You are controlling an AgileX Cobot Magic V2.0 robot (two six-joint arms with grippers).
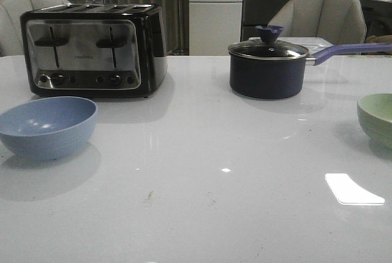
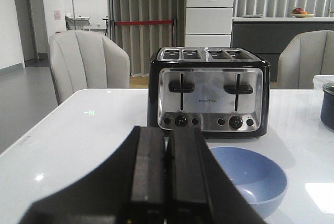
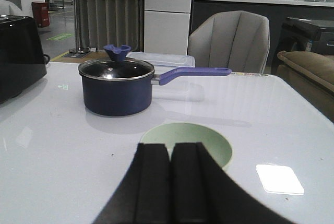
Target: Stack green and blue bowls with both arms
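Both bowls look light, stiff and matte, so pinching a rim should work: blue bowl sits front-left before the toaster, green bowl far right, cut off by the frame. Left gripper and right gripper are pressed closed, empty, probably just short of their bowls.

Table: white, glossy, smooth — mirrors lights and objects. Blue bowl and green bowl: matt, smooth, plastic-like. Toaster: glossy black casing, polished metal front panel. Saucepan: dark, satin body — clear glass lid with metal rim; matt purple handle. Gripper fingers: matt black.
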